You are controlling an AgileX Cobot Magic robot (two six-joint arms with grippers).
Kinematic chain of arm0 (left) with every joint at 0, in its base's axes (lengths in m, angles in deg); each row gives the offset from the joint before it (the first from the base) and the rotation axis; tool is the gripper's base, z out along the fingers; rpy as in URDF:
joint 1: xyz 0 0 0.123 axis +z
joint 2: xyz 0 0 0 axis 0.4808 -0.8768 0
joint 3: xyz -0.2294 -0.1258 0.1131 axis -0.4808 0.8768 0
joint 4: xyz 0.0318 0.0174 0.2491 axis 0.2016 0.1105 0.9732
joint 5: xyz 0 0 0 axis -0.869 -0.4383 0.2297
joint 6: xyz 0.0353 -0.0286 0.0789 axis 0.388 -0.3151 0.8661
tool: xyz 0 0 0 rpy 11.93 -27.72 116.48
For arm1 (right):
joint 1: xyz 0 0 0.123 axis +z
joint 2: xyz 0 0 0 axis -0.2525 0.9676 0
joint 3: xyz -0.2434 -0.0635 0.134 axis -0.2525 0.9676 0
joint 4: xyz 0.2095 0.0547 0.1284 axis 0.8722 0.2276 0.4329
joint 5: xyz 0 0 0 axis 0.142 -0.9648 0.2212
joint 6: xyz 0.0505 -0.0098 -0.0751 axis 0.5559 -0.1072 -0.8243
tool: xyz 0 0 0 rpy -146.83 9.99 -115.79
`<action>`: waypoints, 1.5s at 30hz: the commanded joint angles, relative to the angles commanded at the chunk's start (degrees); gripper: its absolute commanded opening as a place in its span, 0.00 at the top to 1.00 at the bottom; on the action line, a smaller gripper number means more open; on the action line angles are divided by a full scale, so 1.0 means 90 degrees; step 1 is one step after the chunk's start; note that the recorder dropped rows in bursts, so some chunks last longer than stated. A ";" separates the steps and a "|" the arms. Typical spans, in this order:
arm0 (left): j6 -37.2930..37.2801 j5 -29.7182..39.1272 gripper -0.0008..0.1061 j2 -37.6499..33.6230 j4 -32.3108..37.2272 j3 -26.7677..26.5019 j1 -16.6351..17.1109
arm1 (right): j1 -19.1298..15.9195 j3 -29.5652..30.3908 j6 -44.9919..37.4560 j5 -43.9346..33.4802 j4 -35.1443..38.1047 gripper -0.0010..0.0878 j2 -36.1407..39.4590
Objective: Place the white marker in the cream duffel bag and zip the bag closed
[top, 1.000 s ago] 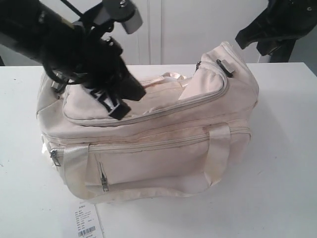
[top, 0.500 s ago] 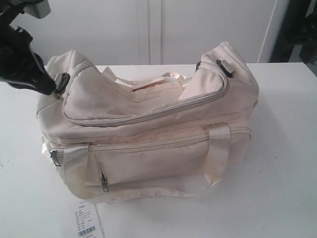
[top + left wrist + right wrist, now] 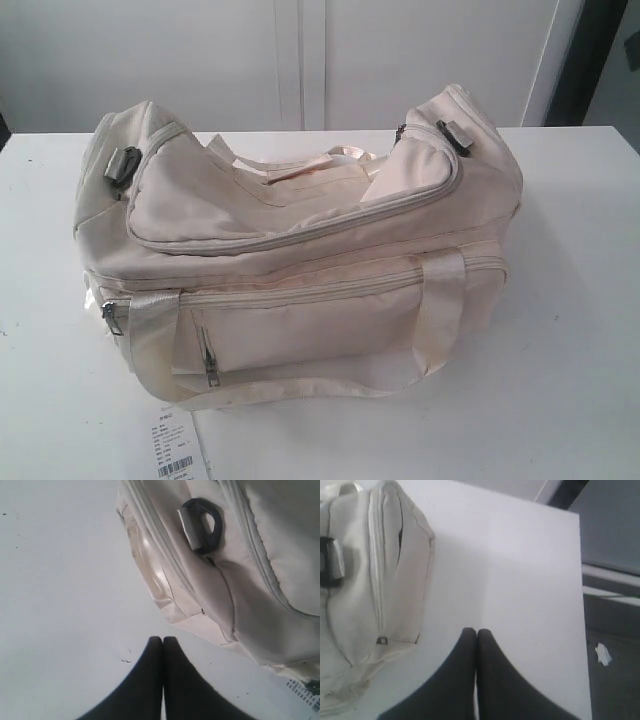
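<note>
The cream duffel bag [image 3: 300, 250] lies on the white table [image 3: 560, 330], its curved top flap lying flat with the zip line closed along the front. The white marker is out of view. Only a bit of the right arm appears at the right edge of the exterior view. My left gripper [image 3: 163, 639] is shut and empty above bare table beside the bag's end [image 3: 210, 580] with the grey buckle [image 3: 202, 524]. Over the table beside the bag's other end [image 3: 370, 580], my right gripper [image 3: 476, 630] is shut with nothing in it.
A white barcoded paper tag [image 3: 178, 445] lies on the table at the bag's front left corner. The table's edge [image 3: 581, 605] runs close to the right gripper, with floor beyond. White cabinet doors [image 3: 300, 60] stand behind the table.
The left arm, which hung over the bag's top flap a second ago, has pulled away to the left and left the exterior view. The right arm has almost left that view.
</note>
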 joint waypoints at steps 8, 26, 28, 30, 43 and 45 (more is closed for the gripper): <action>-0.0331 -0.1068 0.99 0.1193 0.0000 0.1239 0.0000 | 0.0000 0.1304 0.0099 0.1291 0.0000 0.99 -0.1161; -0.0729 -0.1882 0.99 0.3708 -0.0023 0.3106 0.0000 | 0.0000 0.3355 0.0171 0.2369 0.0168 0.99 -0.4076; -0.0759 -0.1924 0.99 0.3944 -0.0023 0.3266 0.0000 | 0.0000 0.3507 0.0171 0.2369 0.0168 0.99 -0.4378; -0.0759 -0.1999 0.99 0.4167 -0.0023 0.3465 0.0000 | 0.0000 0.3712 0.0171 0.2454 0.0168 0.99 -0.4659; -0.1305 -0.2322 0.99 0.5741 -0.0023 0.4493 0.0000 | 0.0000 0.4711 0.0171 0.2494 0.0168 0.99 -0.6374; -0.1305 -0.2255 0.99 0.5932 -0.0023 0.4521 0.0000 | 0.0000 0.4730 0.0171 0.2445 0.0168 0.99 -0.6572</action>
